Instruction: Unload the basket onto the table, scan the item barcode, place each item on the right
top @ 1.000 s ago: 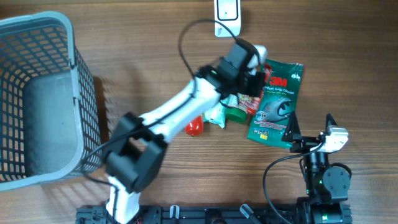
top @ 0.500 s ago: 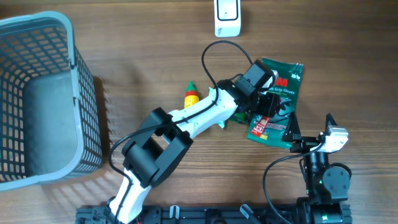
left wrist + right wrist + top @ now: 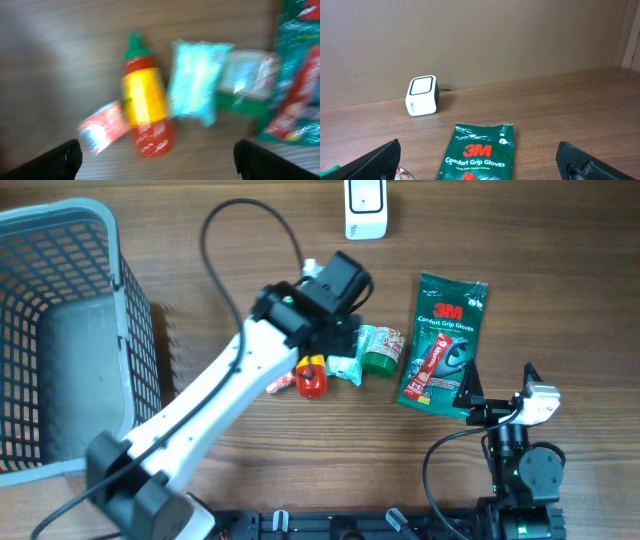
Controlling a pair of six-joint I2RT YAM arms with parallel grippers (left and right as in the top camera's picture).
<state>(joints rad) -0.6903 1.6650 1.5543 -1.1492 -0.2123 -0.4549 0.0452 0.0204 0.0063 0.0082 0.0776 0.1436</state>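
My left gripper (image 3: 157, 159) is hanging wide apart over a blurry, probably plastic sauce bottle (image 3: 145, 107); my right gripper (image 3: 480, 162) is gaping too, glossy glove packet (image 3: 479, 150) lying flat ahead.

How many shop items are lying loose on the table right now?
6, in a row: small red packet, sauce bottle, pale blue pouch, green tub, glove pack rightmost with a red stick packet on it. The left arm may hide more.
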